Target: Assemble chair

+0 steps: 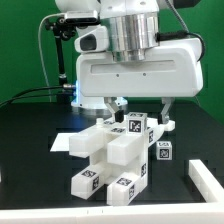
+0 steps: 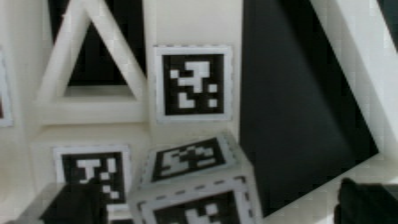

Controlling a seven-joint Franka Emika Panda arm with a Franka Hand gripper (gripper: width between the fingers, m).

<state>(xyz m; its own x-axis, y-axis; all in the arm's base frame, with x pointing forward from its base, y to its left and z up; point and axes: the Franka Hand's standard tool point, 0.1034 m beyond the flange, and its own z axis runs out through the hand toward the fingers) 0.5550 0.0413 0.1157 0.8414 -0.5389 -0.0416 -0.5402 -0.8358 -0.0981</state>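
The chair parts (image 1: 110, 160) are chunky white blocks with black-and-white tags, clustered at the middle of the black table. The topmost tagged block (image 1: 135, 127) stands just under my gripper (image 1: 140, 110). My gripper is open, with one finger on each side of that block, touching nothing. In the wrist view my gripper (image 2: 222, 208) has its dark fingertips (image 2: 80, 205) far apart, and a tagged white block (image 2: 205, 190) lies between them. Another tagged white panel (image 2: 191, 82) lies beyond it.
A flat white sheet (image 1: 66, 143) lies on the table at the exterior view's left of the parts. A white bar joined to the front rail lies at the exterior view's right near the table's front. A green wall stands behind.
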